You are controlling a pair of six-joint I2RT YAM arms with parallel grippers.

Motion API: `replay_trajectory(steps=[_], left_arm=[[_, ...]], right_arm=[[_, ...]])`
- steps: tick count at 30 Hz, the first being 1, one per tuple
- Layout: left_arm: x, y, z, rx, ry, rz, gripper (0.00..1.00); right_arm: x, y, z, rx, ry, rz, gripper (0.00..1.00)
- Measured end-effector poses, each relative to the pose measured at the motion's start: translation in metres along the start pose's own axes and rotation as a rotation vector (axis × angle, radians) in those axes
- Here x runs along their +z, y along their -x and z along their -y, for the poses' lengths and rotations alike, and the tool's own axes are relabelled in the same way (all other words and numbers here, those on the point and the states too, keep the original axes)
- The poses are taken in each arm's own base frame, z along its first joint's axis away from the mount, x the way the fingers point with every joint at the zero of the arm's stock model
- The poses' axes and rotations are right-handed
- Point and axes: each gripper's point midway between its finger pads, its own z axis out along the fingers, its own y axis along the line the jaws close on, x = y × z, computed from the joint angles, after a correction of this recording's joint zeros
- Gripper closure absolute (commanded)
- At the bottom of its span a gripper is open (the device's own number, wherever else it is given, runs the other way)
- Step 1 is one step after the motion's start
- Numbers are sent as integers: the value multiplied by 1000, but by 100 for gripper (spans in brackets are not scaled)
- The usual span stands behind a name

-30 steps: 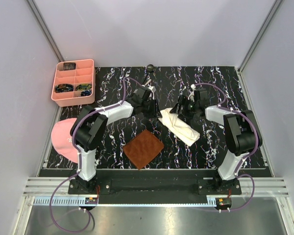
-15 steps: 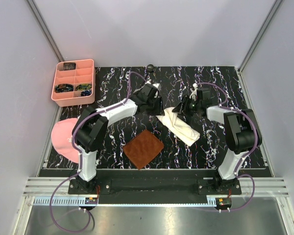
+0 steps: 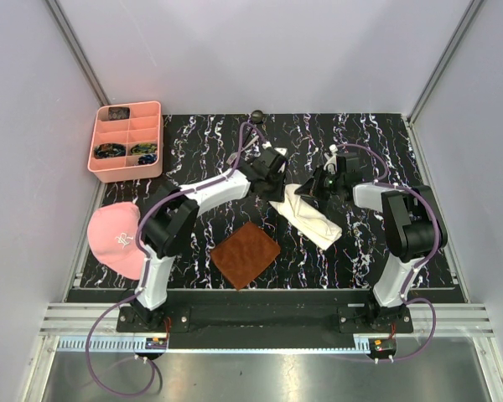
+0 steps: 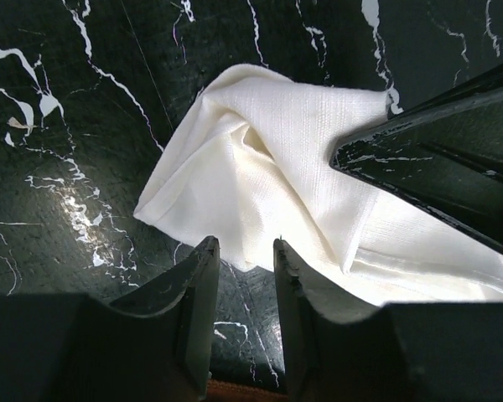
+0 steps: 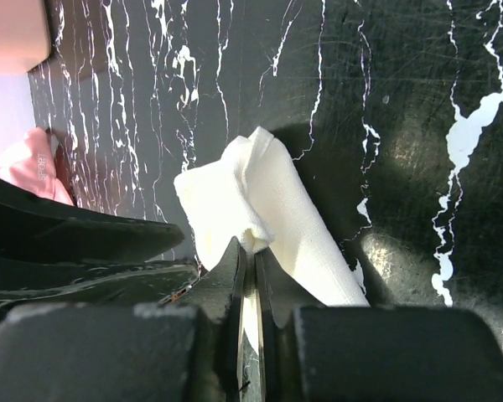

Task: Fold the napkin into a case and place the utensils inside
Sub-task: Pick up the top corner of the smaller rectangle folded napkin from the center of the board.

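the right gripper (image 5: 251,251) is pressed together on a raised fold of the napkin (image 5: 235,197), pinching the cloth. the left gripper (image 4: 243,249) stands slightly spread with nothing between its jaws, its tips just at the napkin's edge. in the top view the napkin lies as a rumpled diagonal strip right of centre, beside the brown mat (image 3: 246,254). folding looks partway: no neat case yet, no utensils inside. a small dark spoon (image 3: 256,115) seems to sit at the table's upper edge; i cannot find the fork.
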Motion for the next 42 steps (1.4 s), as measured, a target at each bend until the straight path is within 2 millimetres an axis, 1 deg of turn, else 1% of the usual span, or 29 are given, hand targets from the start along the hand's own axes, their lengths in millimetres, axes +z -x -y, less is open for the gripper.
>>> replay_trajectory(steps=[4, 6, 14, 17, 18, 19, 22, 28, 32, 36, 38, 42], left_arm=[[5, -1, -1, 11, 16, -6, 67], [7, 0, -2, 12, 27, -6, 69], [14, 1, -10, 24, 77, -14, 77], [14, 3, -10, 26, 82, -9, 90], [13, 5, -10, 30, 81, -6, 99], [13, 7, -9, 32, 79, -2, 100], [11, 11, -6, 35, 72, 8, 100], [16, 11, -1, 30, 40, 20, 100], [20, -4, -4, 24, 16, 6, 100], [17, -10, -4, 14, -4, 11, 100], [13, -9, -2, 11, -14, 25, 100], [6, -10, -5, -10, -26, 42, 100]], right_arm=[[-1, 0, -1, 10, 3, 4, 99], [-1, 0, -3, 12, 9, 3, 100], [-5, 1, -10, 15, 33, 1, 100], [-5, 1, -11, 15, 33, 1, 100], [-5, 1, -11, 15, 33, 0, 100], [-5, 0, -10, 17, 32, -1, 100], [-5, -1, -10, 19, 30, -5, 100], [-2, -9, -16, 15, 34, -28, 100], [3, -21, -27, 2, 48, -57, 100], [13, -34, -35, -9, 58, -95, 100], [20, -42, -34, -7, 55, -118, 100], [28, -53, -23, 17, 34, -148, 100]])
